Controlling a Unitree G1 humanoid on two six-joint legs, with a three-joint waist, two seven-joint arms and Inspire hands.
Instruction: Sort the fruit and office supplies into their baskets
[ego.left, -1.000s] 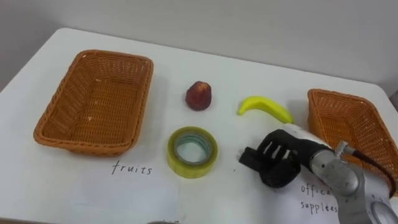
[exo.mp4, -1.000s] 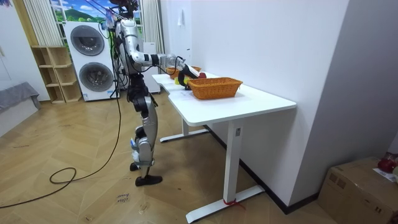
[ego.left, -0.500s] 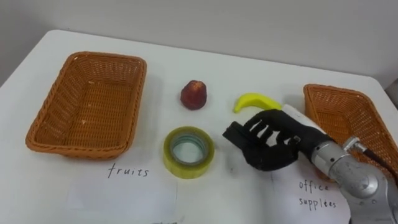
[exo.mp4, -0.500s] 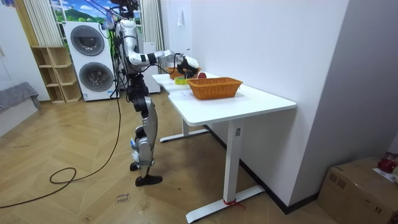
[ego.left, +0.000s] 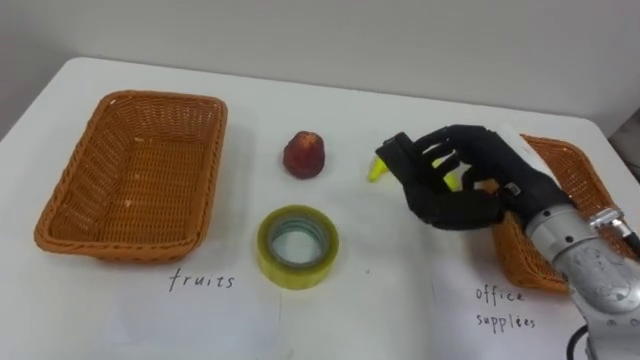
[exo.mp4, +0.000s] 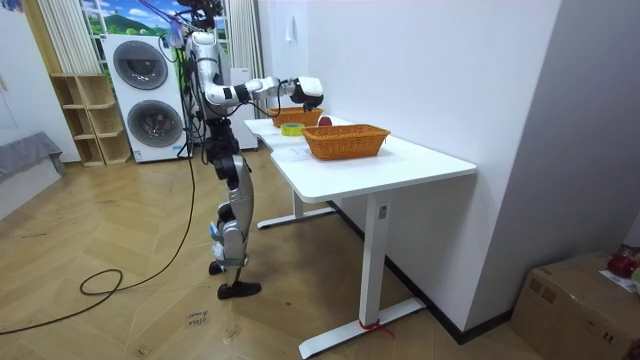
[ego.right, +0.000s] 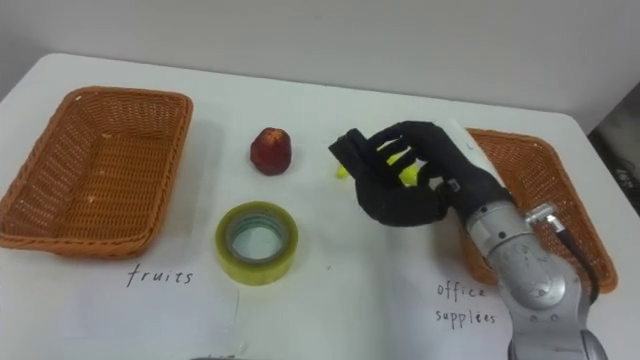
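My right hand (ego.left: 462, 188) hovers nearly closed over the table with its dark fingers curled. It covers most of a yellow banana (ego.left: 377, 172), of which one tip shows at the fingertips. A red fruit (ego.left: 303, 155) lies left of the hand, near the table's middle. Nearer to me lies a yellow tape roll (ego.left: 297, 246), flat on the table. The left wicker basket (ego.left: 62, 222) stands empty. Behind my wrist is the right wicker basket (ego.left: 578, 182). In the room view I stand at the table's end with my right hand (exo.mp4: 308, 92) held out over it.
Paper labels lie on the white table (ego.left: 330, 85) in front of each basket. A wall runs along the table's far edge. The room view has washing machines (exo.mp4: 150, 95) behind me and a cardboard box (exo.mp4: 585, 305) on the floor at its right.
My right hand has lifted from the table near the tape roll and moved away from me to the banana, which it now mostly hides. The objects have not moved.
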